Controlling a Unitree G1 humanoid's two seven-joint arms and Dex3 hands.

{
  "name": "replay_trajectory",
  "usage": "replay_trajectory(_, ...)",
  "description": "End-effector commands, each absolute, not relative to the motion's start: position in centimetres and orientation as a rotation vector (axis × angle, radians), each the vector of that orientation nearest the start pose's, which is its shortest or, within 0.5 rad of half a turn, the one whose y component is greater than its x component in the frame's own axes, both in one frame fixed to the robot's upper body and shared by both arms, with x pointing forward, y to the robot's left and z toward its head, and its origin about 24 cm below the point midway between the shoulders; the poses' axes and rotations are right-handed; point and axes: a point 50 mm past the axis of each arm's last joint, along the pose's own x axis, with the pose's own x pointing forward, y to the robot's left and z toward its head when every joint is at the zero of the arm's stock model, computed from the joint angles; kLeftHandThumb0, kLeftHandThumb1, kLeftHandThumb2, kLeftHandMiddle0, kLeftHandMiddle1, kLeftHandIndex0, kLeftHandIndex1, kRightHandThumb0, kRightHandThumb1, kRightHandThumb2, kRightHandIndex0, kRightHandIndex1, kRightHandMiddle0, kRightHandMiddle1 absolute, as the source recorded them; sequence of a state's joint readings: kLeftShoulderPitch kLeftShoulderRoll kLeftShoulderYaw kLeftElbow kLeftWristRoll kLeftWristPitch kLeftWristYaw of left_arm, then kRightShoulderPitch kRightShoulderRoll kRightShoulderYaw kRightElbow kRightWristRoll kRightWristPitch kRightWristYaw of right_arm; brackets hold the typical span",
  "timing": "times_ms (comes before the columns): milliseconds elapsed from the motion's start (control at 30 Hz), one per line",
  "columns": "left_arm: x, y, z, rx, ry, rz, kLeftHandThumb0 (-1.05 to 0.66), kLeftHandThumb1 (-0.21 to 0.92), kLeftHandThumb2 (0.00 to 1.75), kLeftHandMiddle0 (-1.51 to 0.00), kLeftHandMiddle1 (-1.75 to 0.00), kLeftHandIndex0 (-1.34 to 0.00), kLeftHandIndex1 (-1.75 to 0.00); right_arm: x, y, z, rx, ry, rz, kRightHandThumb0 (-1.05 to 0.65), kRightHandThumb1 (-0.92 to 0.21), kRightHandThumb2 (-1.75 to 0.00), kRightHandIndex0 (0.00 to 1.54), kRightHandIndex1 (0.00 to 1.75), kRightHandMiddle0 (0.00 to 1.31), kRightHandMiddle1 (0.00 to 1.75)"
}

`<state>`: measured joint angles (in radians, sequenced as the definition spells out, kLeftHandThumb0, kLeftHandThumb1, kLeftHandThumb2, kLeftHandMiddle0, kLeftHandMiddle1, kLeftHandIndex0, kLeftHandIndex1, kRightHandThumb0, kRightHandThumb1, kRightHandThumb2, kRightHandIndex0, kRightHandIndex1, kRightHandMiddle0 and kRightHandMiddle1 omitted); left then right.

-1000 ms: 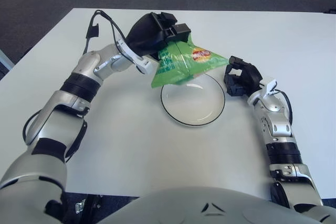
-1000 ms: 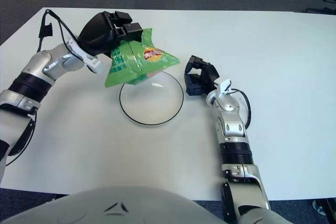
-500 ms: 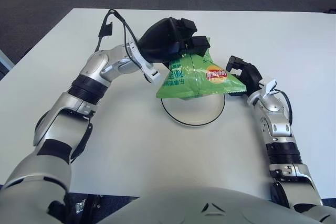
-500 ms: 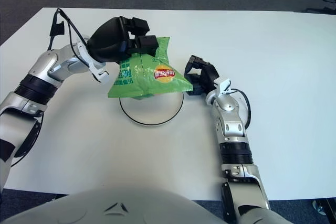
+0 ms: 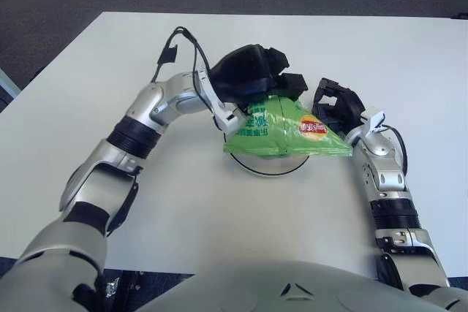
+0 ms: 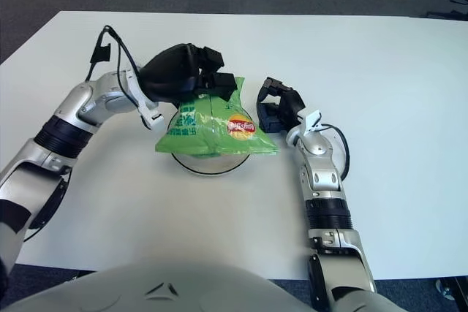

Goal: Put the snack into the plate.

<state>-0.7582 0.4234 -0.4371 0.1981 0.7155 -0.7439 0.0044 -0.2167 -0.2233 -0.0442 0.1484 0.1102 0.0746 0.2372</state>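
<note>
Snack bag (image 5: 285, 131) in clenched left hand (image 5: 257, 82) over plate (image 6: 191, 165) (right hand (image 5: 336, 107) empty, loosely curled beside).

Bright, even overhead light; soft shadows

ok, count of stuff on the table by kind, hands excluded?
Snack bags: 1, the green snack bag, gripped at its top edge by the left hand over the plate.
Plates: 1, the white plate with a dark rim, mostly hidden under the bag.
Total: 2.
The right hand shows just right of the bag and holds nothing.
</note>
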Motion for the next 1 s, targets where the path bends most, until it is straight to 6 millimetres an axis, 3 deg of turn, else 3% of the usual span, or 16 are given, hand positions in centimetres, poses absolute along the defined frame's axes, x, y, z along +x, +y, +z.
replay_trajectory(0,29.1,4.6,18.3,1.244,-1.191,-0.771,-0.06,0.24,1.4,-1.3,-1.75,-1.05,-1.75,27.8,-18.6,2.5,-0.096,0.217,0.203,-0.5,-0.28,-1.36,1.3,1.75,0.64,1.75)
replay_trajectory(333,28.7,4.6,16.8,1.472,-1.142,-0.921,-0.09,0.27,1.36,-1.26,-1.75,-0.99,-1.75,27.6,-18.4,2.6,-0.114,0.212,0.184,-0.49,-0.31,-1.32,1.26,1.75,0.62,1.75)
replay_trajectory(967,28.6,4.6,14.8,1.547,-1.09,-0.963,-0.25,0.35,1.28,-1.28,-1.75,-1.0,-1.75,27.4,-18.2,2.7,-0.129,0.219,0.178,-0.49,-0.31,-1.33,1.25,1.75,0.62,1.75)
